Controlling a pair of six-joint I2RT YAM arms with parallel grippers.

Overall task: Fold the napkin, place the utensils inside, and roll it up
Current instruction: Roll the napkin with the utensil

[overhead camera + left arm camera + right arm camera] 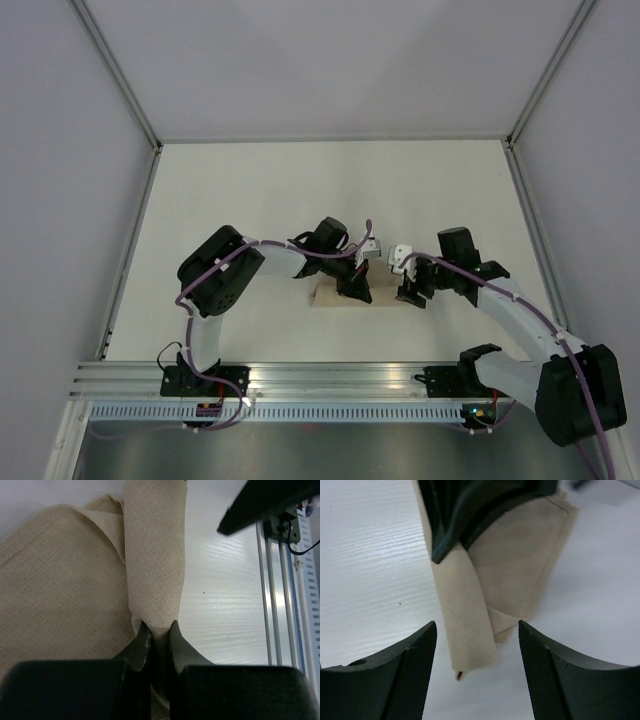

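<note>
The large beige-tan cloth napkin (332,296) lies on the white counter (250,190) between the two hands, partly rolled into a tube. The tube's long axis runs left to right, parallel to the near metal rail (280,605), with the flat unrolled cloth on its far side. The left hand (159,630) is pinched tight on the tube. The tube's free end points at the right hand (476,627), which is spread wide and holds nothing.

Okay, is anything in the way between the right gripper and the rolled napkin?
Nothing visible. The end of the napkin lies bare just ahead of the open right gripper; the left gripper pinches the roll farther along.
</note>
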